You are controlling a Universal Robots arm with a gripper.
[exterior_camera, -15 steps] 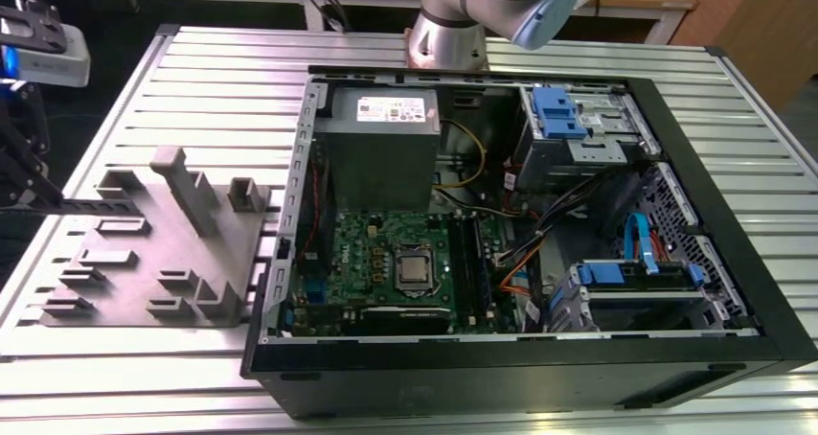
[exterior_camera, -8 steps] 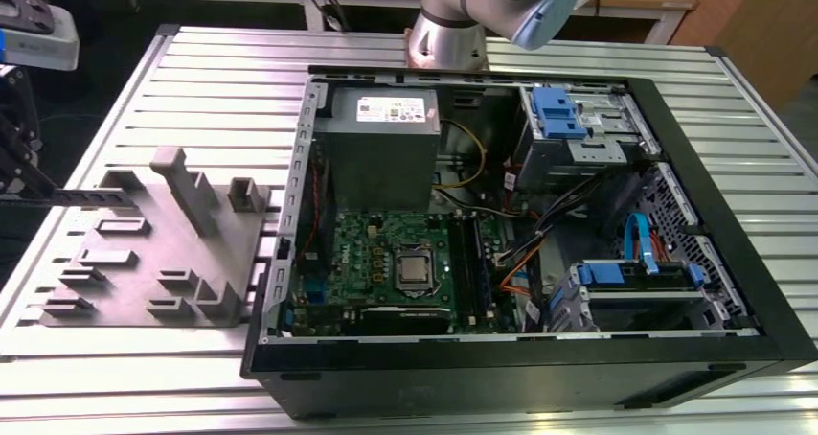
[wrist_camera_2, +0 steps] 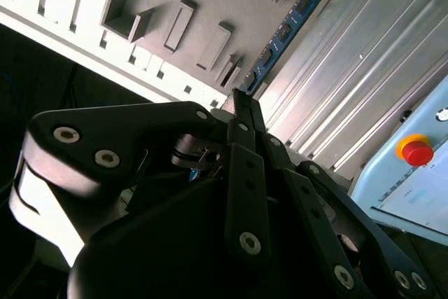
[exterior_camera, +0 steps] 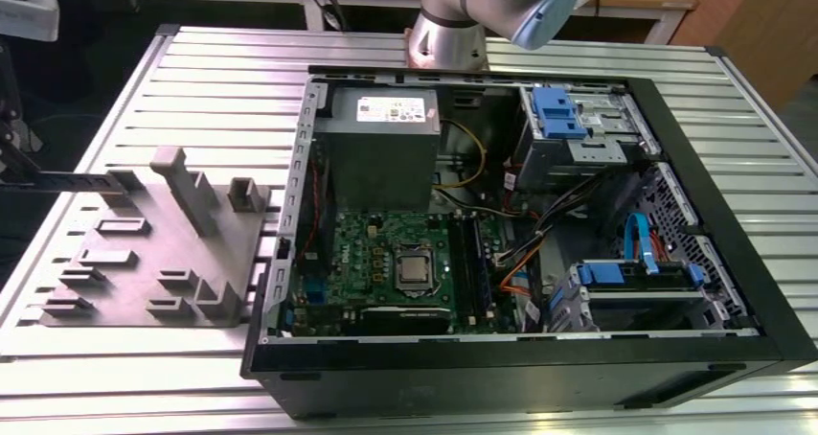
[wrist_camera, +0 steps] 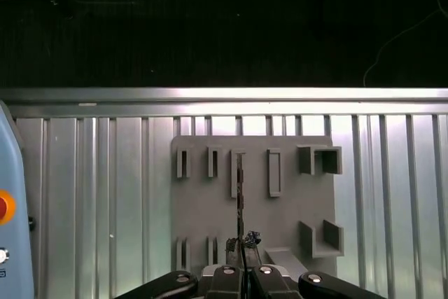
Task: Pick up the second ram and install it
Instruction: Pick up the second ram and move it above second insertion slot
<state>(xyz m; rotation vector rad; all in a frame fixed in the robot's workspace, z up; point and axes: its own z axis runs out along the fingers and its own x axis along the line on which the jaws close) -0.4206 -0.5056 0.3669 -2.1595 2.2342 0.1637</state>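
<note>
Ram (wrist_camera: 240, 201) shows edge-on in the first wrist view, and we see the claw (wrist_camera: 241, 262) clenched on its near end. Its far end reaches one slot of the grey tray (wrist_camera: 203, 215). At the exterior view's left it lies level just above that tray, which rests on the ribbed tabletop (exterior_camera: 192, 61). The open case (exterior_camera: 715, 263) stands just beside the tray, on the exterior view's right, with the motherboard (exterior_camera: 377, 258) inside.

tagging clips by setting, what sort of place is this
Probably a robotics lab bench for PC assembly: open computer case on a slotted metal table, grey fixture tray, claw holding the second ram.
</note>
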